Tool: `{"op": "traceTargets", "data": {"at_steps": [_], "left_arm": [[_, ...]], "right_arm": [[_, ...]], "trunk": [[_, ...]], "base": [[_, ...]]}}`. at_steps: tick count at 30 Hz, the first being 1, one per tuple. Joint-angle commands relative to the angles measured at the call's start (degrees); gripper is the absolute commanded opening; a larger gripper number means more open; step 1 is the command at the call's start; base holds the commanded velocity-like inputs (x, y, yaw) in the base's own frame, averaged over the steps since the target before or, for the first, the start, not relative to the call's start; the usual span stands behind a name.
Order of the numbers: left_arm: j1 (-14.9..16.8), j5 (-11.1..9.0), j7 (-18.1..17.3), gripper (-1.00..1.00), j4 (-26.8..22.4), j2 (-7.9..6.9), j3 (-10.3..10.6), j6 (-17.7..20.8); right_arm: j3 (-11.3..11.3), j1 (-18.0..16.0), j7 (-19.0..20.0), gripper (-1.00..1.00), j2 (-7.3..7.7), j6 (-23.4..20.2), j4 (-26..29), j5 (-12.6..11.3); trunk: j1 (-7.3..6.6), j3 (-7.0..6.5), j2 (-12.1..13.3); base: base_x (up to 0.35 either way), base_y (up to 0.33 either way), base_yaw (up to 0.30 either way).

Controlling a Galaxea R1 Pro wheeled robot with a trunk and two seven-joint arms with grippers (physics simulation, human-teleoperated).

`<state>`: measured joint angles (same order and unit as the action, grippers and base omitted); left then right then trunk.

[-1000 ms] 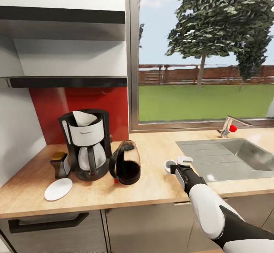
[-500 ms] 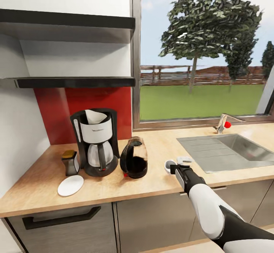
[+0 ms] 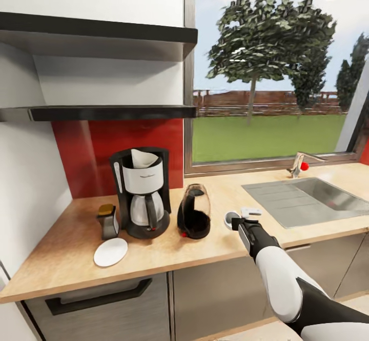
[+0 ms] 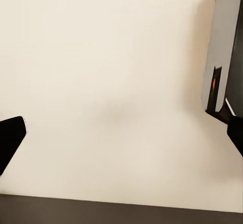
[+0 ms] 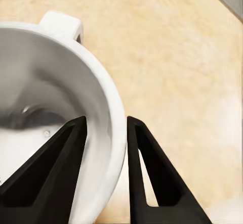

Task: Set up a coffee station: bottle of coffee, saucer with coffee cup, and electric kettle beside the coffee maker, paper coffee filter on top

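Right hand (image 5: 106,168) clamped on coffee cup (image 5: 50,133) rim, cup empty; paper coffee filter (image 3: 143,158) sat in coffee maker (image 3: 143,193); left hand state unclear.

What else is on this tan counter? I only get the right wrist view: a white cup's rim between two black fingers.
Observer: The small white coffee cup in the right gripper is just to the right of a rounded smoky-glass electric kettle, apart from it.
Visitor: Where does the cup belong?
Observer: On the small round white saucer. It lies bare on the far side of the tall black-and-white coffee maker, near the front edge of the countertop.
Visitor: Anything on the machine?
Observer: A white paper coffee filter stands in its top, and a dark brown bottle of coffee with a gold cap stands beside it.
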<state>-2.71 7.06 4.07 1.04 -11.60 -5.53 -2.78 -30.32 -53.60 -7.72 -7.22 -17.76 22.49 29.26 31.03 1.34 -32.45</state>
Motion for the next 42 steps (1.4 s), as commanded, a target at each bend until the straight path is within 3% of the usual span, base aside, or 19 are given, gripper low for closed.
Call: {"op": "traceTargets", "data": {"at_steps": [1,21,30,42], "left_arm": [[0.02,0.60,0.15,1.00,0.10,-0.01,-0.48,-0.29],[-0.01,0.66,0.15,1.00,0.10,-0.01,-0.39,-0.33],[-0.01,0.68,0.15,1.00,0.10,-0.01,-0.38,-0.29],[-0.01,0.68,0.15,1.00,0.10,-0.01,-0.37,-0.38]], "right_arm": [[-0.26,-0.06,0.07,-1.00,-0.07,-0.25,0.09,0.27],[-0.28,-0.10,0.07,-1.00,-0.02,-0.25,0.09,0.27],[-0.27,-0.09,0.07,-1.00,0.36,-0.25,0.09,0.36],[-0.35,-0.08,0.06,-1.00,0.37,-0.23,0.09,0.27]], "trunk": [[0.02,0.03,-0.10],[0.02,-1.31,-0.10],[0.02,-1.37,-0.10],[0.02,-1.22,-0.10]], "base": [[-0.082,0.305,-0.206],[-0.081,0.297,-0.206],[-0.177,-0.070,-0.021],[-0.007,-0.002,-0.010]]}}
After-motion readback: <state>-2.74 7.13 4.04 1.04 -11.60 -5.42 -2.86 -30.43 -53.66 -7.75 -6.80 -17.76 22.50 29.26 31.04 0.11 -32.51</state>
